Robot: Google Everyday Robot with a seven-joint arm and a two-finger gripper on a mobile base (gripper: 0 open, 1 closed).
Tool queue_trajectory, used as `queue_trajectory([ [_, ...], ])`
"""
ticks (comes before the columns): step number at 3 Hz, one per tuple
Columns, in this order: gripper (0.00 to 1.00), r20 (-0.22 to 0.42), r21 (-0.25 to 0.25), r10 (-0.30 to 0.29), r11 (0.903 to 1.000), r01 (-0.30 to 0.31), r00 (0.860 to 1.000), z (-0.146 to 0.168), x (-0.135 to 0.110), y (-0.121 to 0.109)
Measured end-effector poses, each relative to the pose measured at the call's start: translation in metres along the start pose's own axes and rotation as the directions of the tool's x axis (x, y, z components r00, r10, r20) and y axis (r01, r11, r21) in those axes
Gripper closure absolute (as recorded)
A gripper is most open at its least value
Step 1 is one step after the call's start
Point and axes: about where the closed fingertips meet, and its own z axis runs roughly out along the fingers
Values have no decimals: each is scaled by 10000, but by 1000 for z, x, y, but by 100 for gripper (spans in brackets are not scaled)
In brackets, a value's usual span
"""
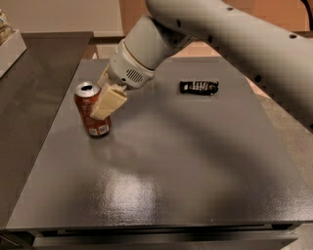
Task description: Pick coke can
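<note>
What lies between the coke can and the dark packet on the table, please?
In the camera view, the gripper clasping the coke can and its wrist sit beside the can; from there to the dark packet the table is bare.

A glossy dark-grey surface (pixel 205 161) catches a light glare (pixel 132 191) near the front. Beige wall (pixel 68 14) behind, speckled floor (pixel 293 129) right. The hand (pixel 100 108) is over its left side.
</note>
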Motion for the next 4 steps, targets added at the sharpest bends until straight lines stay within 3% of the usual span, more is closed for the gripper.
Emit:
queue_trajectory([
  [1, 100, 152, 220, 306, 9993, -310, 9994, -26, 1, -14],
  [2, 100, 221, 500, 422, 9978, -432, 9989, -61, -1, -26],
  [3, 100, 164, 808, -21, 9967, 8, 9999, -116, -18, -30],
  [4, 100, 165, 808, -22, 9967, 8, 9999, -116, -18, -30],
])
